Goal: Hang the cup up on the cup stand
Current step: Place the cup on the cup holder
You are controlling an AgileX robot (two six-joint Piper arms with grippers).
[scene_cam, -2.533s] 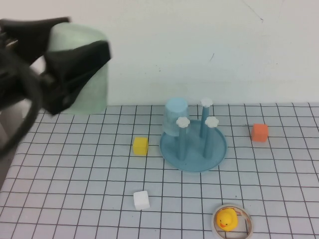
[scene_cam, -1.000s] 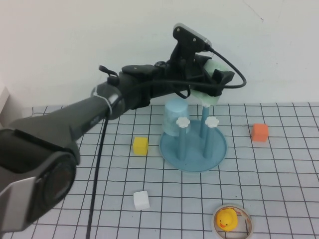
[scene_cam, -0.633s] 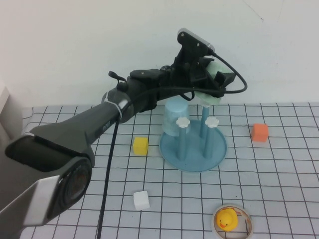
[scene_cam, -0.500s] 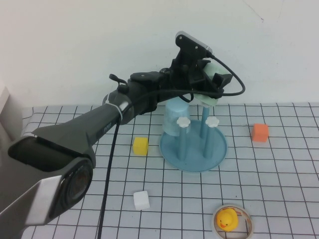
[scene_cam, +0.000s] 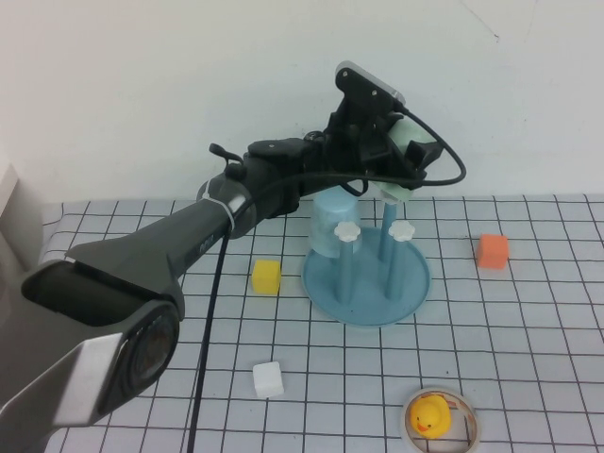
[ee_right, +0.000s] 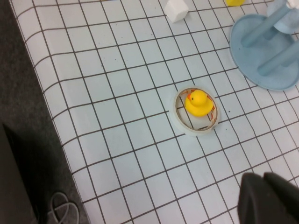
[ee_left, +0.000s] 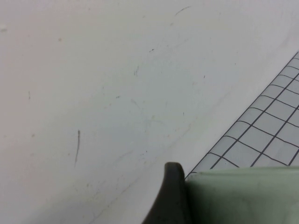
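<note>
- High view shows the left gripper point(scene_cam: 401, 162) reached out above the far side of the cup stand point(scene_cam: 367, 274), its jaws spread wide around the mint-green cup point(scene_cam: 408, 156) — the cup is carried in the air, tilted, just over the rear peg point(scene_cam: 388, 226).
- Left wrist view confirms the hold: one dark finger point(ee_left: 170, 196) lies against the cup's pale green wall, with the bare wall behind.
- Progress, as I judge it: pickup and carry are done; the cup is not yet on a peg, so lowering it over a knob and letting go remain.
- On the stand, a light blue cup point(scene_cam: 332, 219) already sits upside down on one peg; the other pegs with white flower knobs stand bare.
- Right gripper point(ee_right: 268, 198) hangs pressed together and empty over the near table edge — near the tape ring point(ee_right: 195, 112), which encircles a yellow duck point(ee_right: 198, 102).
</note>
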